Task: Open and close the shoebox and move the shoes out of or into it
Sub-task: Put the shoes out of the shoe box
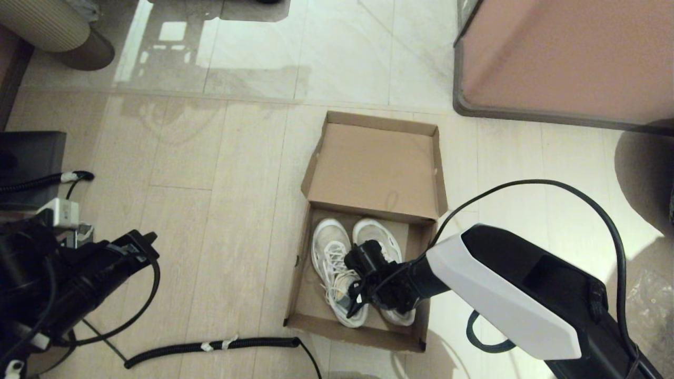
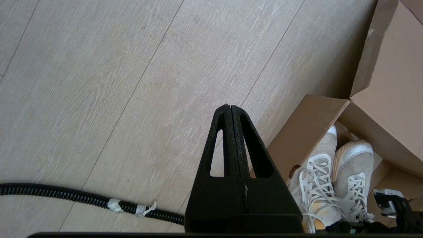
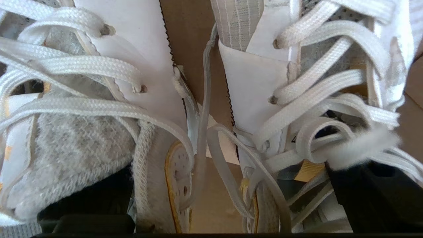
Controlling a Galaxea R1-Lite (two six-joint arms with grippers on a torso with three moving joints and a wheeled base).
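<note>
The brown cardboard shoebox (image 1: 301,273) lies open on the floor, its hinged lid (image 1: 376,168) folded back flat on the far side. Both white lace-up shoes (image 1: 330,247) sit side by side inside it. My right gripper (image 1: 361,293) is down in the box over the shoes' heel ends. It is open (image 3: 218,188), with one black finger (image 3: 82,201) in the left shoe's mouth and the other in the right shoe's; the shoes' inner walls (image 3: 257,86) stand between them. My left gripper (image 2: 230,109) is shut and empty above bare floor, left of the box (image 2: 307,132).
A large pinkish-brown dark-rimmed furniture block (image 1: 568,58) stands at the far right. A black corrugated hose (image 1: 210,346) with tape lies on the floor near the box's front left corner. A ribbed beige round object (image 1: 47,23) is at the far left.
</note>
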